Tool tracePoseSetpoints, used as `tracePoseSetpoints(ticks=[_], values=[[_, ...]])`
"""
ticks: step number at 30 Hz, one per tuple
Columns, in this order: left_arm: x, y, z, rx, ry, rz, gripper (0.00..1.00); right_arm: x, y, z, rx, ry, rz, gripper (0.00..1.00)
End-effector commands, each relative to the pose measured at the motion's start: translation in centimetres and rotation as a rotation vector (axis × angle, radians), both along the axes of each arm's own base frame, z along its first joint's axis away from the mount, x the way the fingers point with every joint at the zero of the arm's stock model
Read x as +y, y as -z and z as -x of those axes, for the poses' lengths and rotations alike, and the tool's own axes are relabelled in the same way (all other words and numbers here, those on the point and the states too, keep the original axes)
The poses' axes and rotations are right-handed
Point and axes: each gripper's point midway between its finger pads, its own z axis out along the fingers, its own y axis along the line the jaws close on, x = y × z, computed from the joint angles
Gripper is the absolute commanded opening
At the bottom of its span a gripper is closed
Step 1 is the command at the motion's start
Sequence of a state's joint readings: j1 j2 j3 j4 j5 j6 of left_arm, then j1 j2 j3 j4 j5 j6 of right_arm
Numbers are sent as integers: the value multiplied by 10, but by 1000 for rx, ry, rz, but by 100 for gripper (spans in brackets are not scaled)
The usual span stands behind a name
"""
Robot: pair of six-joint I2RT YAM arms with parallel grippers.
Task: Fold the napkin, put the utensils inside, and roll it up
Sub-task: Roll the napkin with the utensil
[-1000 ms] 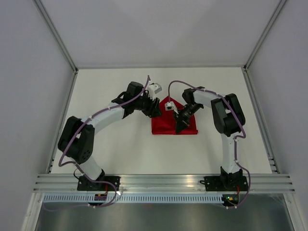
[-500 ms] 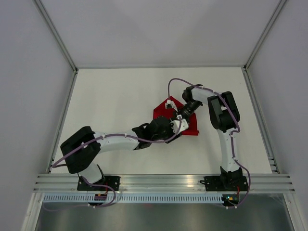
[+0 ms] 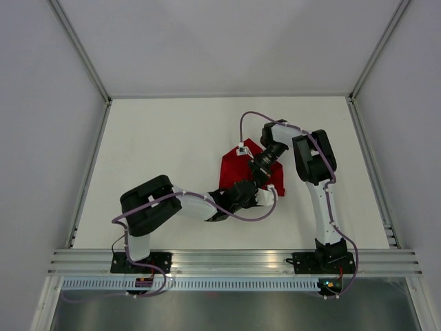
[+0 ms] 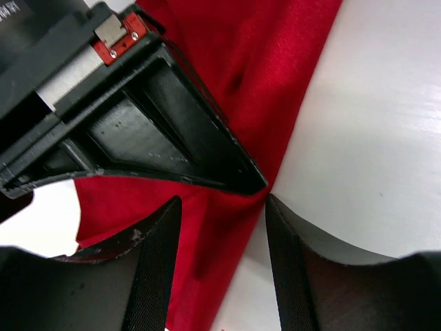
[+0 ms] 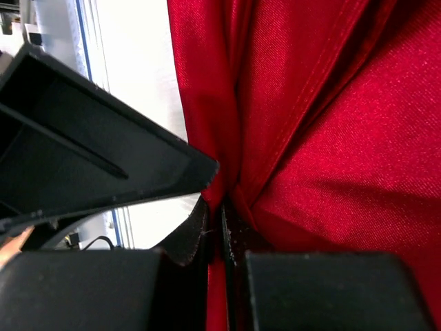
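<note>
White table (image 3: 158,138), pale grey walls (image 3: 207,41). I count one red napkin (image 3: 231,169). Left gripper (image 4: 220,207) jaws apart at its edge; right gripper (image 5: 220,214) clamped on a fold.

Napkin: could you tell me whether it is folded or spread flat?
Folded: the napkin shows overlapping layers, pinched in the shut right gripper.
</note>
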State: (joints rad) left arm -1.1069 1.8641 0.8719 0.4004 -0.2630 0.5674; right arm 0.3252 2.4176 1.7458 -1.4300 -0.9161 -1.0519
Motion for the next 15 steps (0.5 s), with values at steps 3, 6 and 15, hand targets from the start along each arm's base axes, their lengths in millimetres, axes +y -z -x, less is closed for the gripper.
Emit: tracePoseSetpoints(ticks=[3, 6, 15], values=[[-12, -3, -14, -99, 34, -37, 57, -18, 36, -2, -45, -98, 66, 5], [-11, 12, -5, -48, 71, -72, 52, -19, 35, -1, -28, -111, 63, 5], [-6, 52, 26, 269, 163, -163, 16, -20, 37, -3, -21, -110, 64, 5]])
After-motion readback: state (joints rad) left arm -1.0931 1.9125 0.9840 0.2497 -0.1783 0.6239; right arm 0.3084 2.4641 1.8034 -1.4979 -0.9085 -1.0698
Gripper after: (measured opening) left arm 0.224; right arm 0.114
